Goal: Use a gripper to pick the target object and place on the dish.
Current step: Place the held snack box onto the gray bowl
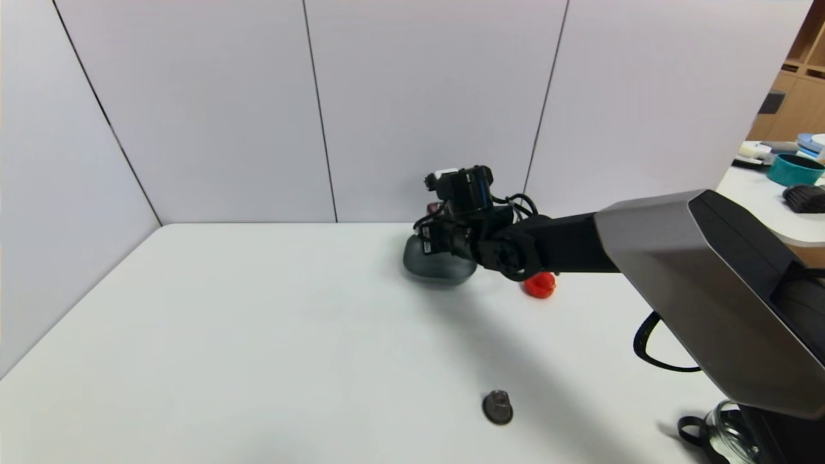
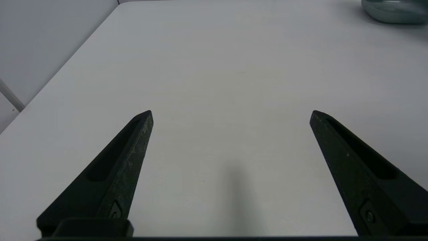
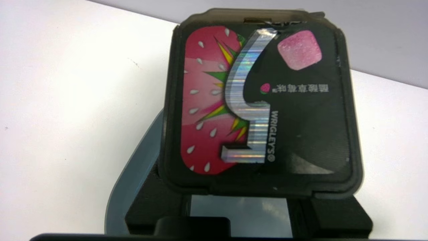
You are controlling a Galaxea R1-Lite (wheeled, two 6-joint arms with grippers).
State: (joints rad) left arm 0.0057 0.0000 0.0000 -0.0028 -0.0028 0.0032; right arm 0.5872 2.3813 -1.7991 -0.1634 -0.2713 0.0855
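Observation:
My right gripper (image 3: 240, 195) is letting go of the black box (image 3: 260, 100), whose strawberry-red graphics and silver figure fill the right wrist view. The black fingers (image 3: 150, 204) are parting behind the box's lower edge. Beneath it lies the grey-blue dish (image 3: 133, 167), its shiny floor showing between the fingers. In the head view the right gripper (image 1: 445, 243) is directly over the dish (image 1: 422, 265) near the back wall, and only a sliver of the box (image 1: 433, 209) shows. I cannot tell whether the box touches the dish. My left gripper (image 2: 231, 115) is open over bare table, with the dish (image 2: 394, 11) far off.
A red toy duck (image 1: 540, 284) sits just right of the dish, partly behind my right arm. A small round tin (image 1: 498, 407) lies near the table's front. White walls close the table at the back and left. A glass jar (image 1: 728, 428) stands at the front right corner.

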